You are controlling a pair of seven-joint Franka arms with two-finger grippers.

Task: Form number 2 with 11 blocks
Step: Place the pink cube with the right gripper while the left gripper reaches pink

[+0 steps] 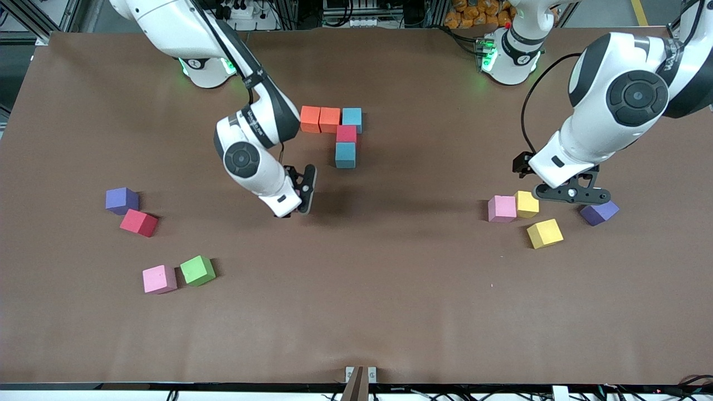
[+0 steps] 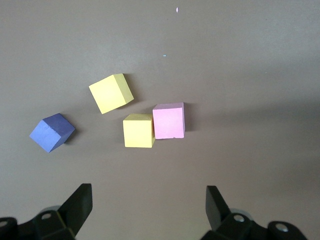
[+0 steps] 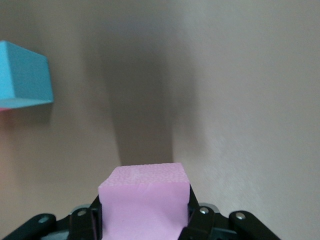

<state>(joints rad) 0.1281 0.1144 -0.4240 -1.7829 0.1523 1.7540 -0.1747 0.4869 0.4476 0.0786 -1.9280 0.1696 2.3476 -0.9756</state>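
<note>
Five blocks stand joined as part of the number 2 (image 1: 337, 133): a row of two orange cubes (image 1: 320, 119) and a light blue one (image 1: 352, 118), then a crimson cube (image 1: 346, 134) and a light blue cube (image 1: 345, 155) nearer the camera. My right gripper (image 1: 302, 191) is shut on a pink block (image 3: 144, 195), held over bare table beside that light blue cube (image 3: 25, 75). My left gripper (image 2: 148, 200) hangs open and empty over the table by a yellow cube (image 2: 138, 130) that touches a pink one (image 2: 169, 120).
Toward the left arm's end also lie a second yellow cube (image 1: 545, 233) and a purple cube (image 1: 599, 212). Toward the right arm's end lie a purple cube (image 1: 121, 200), a crimson cube (image 1: 138, 223), a pink cube (image 1: 159, 279) and a green cube (image 1: 197, 270).
</note>
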